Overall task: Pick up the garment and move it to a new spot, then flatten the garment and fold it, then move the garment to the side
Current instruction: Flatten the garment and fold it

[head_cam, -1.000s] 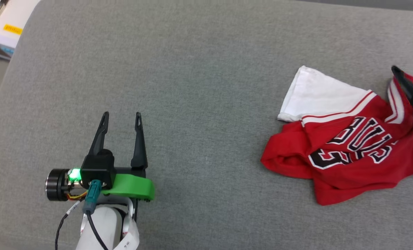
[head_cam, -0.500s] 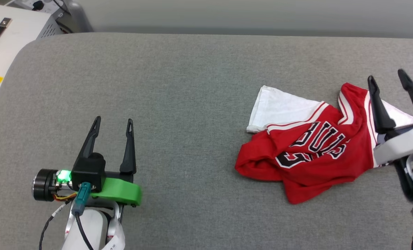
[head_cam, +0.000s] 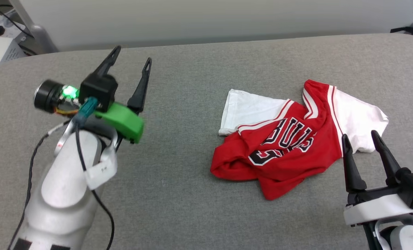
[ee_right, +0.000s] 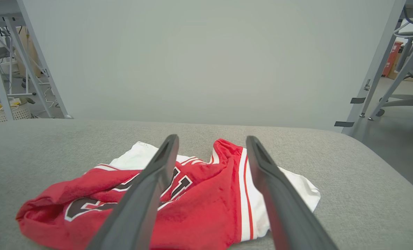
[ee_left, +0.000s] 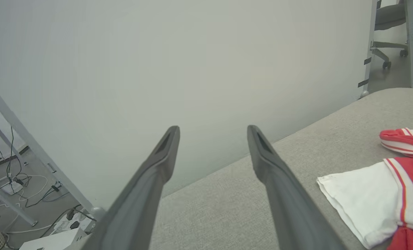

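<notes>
Left gripper [head_cam: 133,53]: fingers [head_cam: 140,86] stood spread wide, held nothing, raised over left half of grey fabric-covered counter [head_cam: 192,191], well apart from garment [head_cam: 286,152].

Right gripper [head_cam: 358,134]: fingers spread wide, held nothing, near counter's near right edge; tips held well above table, not touching garment's white sleeve.

Garment lay crumpled on counter's right half, lettering up, just ahead of right fingers.

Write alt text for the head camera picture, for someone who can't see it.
A crumpled red jersey with white sleeves lies right of centre on a grey padded surface. The open right pincer hovers at its near right edge, and the open left pincer is raised well off to the left.
</notes>
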Controlling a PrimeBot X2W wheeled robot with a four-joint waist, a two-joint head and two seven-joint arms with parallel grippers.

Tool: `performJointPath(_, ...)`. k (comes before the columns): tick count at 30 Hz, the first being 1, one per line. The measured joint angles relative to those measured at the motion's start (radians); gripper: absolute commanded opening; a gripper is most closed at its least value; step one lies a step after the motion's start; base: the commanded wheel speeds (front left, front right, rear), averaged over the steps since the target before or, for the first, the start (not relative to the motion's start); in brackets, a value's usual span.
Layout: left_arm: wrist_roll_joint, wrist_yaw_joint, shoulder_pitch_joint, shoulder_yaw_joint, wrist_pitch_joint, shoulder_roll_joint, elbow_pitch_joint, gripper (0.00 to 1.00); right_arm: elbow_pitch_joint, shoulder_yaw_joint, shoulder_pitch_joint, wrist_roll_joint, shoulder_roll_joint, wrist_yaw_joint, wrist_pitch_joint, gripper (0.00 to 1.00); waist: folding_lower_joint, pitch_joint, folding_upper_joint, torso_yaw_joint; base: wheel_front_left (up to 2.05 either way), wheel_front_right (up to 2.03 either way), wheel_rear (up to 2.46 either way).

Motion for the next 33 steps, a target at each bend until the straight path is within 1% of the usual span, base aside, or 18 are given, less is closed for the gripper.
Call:
performJointPath(2,-0.068,-0.002,-0.081,-0.09,0.068,0.024,0.021,1.0,-0.009,0.004,0.009,-0.014,0.007,0.0,0.0,1.0,0.0,0.007,0.0,-0.016,0.0,0.0,0.0)
performJointPath(5,-0.203,-0.002,-0.204,-0.234,0.188,0.051,0.049,1.0,-0.008,0.008,0.009,-0.017,0.018,0.0,0.0,1.0,0.0,0.024,0.0,-0.038,0.0,0.0,0.0)
performJointPath(8,-0.337,-0.002,-0.336,-0.367,0.339,0.083,0.089,1.0,-0.008,0.022,0.006,-0.031,0.026,0.0,-0.001,1.0,0.0,0.049,0.0,-0.059,0.0,0.0,0.0)
performJointPath(9,-0.375,-0.002,-0.367,-0.396,0.382,0.088,0.101,1.0,-0.008,0.025,0.004,-0.038,0.028,0.0,-0.001,1.0,0.0,0.056,0.0,-0.065,0.0,0.0,0.0)
performJointPath(11,-0.464,-0.002,-0.437,-0.47,0.49,0.092,0.129,1.0,-0.01,0.031,-0.007,-0.06,0.029,0.0,-0.001,1.0,0.0,0.075,0.0,-0.078,0.0,0.0,0.0)
performJointPath(14,-0.558,-0.002,-0.518,-0.562,0.627,0.088,0.174,1.0,-0.012,0.042,-0.027,-0.076,0.031,0.0,-0.001,1.0,0.0,0.103,0.0,-0.098,0.0,0.0,0.0)
performJointPath(18,-0.637,-0.002,-0.599,-0.673,0.761,0.077,0.226,1.0,-0.015,0.053,-0.051,-0.091,0.037,0.0,-0.001,1.0,0.0,0.142,0.0,-0.122,0.0,0.0,0.0)
performJointPath(21,-0.67,-0.002,-0.635,-0.747,0.82,0.057,0.274,1.0,-0.015,0.063,-0.068,-0.097,0.04,0.0,-0.001,1.0,0.0,0.172,0.0,-0.139,0.0,0.0,0.0)
performJointPath(25,-0.696,-0.002,-0.641,-0.833,0.869,0.031,0.35,1.0,-0.014,0.08,-0.101,-0.117,0.045,0.0,-0.001,1.0,0.0002,0.21,0.0,-0.161,0.0,0.0,0.0)
performJointPath(29,-0.733,-0.002,-0.642,-0.895,0.883,0.018,0.397,1.0,-0.013,0.092,-0.13,-0.119,0.051,0.0,-0.001,1.0,0.0002,0.245,0.0,-0.182,0.0,0.0,0.0)
performJointPath(33,-0.749,-0.002,-0.668,-0.945,0.889,0.009,0.408,1.0,-0.009,0.105,-0.148,-0.126,0.057,0.0,-0.001,1.0,0.0002,0.273,0.0,-0.199,0.0,0.0,0.0)
